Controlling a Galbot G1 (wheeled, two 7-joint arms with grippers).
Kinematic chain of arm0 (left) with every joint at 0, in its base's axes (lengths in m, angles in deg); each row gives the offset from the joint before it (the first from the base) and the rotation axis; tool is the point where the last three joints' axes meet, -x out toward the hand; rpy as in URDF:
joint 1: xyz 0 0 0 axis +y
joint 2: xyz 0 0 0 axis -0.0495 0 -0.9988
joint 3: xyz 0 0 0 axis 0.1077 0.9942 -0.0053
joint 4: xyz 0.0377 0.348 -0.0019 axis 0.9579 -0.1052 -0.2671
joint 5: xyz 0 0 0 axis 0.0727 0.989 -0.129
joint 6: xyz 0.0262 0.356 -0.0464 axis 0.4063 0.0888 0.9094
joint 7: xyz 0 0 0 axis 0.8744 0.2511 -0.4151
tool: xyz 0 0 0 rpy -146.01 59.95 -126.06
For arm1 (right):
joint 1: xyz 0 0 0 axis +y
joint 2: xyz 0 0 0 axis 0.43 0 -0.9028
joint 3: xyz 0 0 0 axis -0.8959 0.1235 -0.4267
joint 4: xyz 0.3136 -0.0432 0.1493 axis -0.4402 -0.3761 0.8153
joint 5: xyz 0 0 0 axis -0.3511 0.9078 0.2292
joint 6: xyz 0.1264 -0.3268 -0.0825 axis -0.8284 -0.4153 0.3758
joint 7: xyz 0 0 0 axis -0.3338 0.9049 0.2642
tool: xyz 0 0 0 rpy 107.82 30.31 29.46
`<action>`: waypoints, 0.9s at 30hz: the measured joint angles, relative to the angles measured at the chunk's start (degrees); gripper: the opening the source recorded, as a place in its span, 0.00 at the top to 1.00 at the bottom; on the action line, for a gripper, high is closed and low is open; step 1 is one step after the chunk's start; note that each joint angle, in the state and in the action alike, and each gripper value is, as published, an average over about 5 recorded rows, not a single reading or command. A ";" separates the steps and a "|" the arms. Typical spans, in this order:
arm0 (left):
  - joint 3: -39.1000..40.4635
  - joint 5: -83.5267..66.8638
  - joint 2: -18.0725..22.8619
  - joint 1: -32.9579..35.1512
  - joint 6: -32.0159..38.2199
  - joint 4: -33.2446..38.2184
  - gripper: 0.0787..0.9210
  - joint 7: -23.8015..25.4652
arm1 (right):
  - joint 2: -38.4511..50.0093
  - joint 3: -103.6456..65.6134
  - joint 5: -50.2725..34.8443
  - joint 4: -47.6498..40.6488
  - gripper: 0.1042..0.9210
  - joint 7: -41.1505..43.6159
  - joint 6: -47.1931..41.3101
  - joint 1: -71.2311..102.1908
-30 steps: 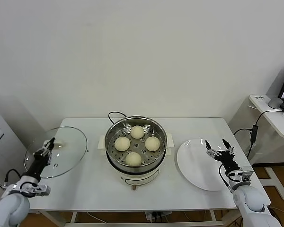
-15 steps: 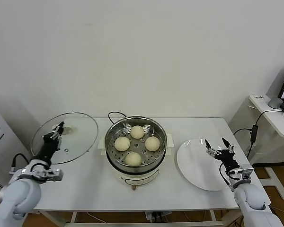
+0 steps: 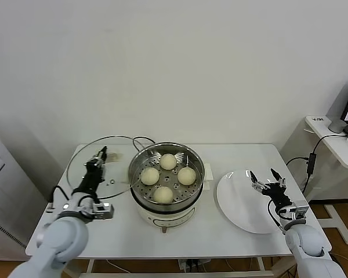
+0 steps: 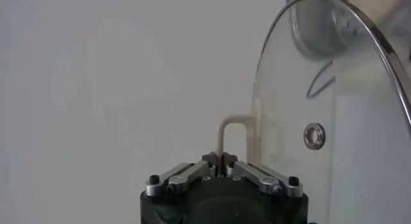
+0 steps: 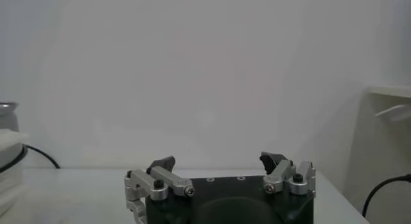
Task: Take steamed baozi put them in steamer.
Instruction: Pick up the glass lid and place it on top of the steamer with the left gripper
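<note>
The steamer [image 3: 200, 174], a shiny steel pot on a cream base, stands mid-table. Several cream-white baozi [image 3: 168, 161] lie on its perforated tray. Just left of the pot, my left gripper [image 3: 98, 158] holds the round glass lid [image 3: 119, 171] tilted above the table, its edge near the pot's rim. In the left wrist view that gripper [image 4: 223, 162] is shut on the lid's white handle [image 4: 234, 125], with the glass lid [image 4: 340, 155] standing behind it. My right gripper [image 3: 264, 180] hovers open and empty over the white plate [image 3: 240, 205]; the right wrist view shows the right gripper [image 5: 218, 162] with jaws wide apart.
The white table [image 3: 116, 229] ends close in front of both arms. A black cord [image 3: 140, 139] loops behind the pot. A side desk [image 3: 336, 142] with a laptop stands at the far right, and a grey cabinet [image 3: 0, 191] at the far left.
My left arm has carried the glass lid to the right, from beyond the table's left edge to right beside the steamer. The right arm has stayed put.
</note>
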 measured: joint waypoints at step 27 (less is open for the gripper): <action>17.28 8.21 10.39 -11.77 -4.66 -7.11 0.97 1.16 | -0.48 0.11 0.41 -1.15 0.12 -0.18 -0.19 -0.71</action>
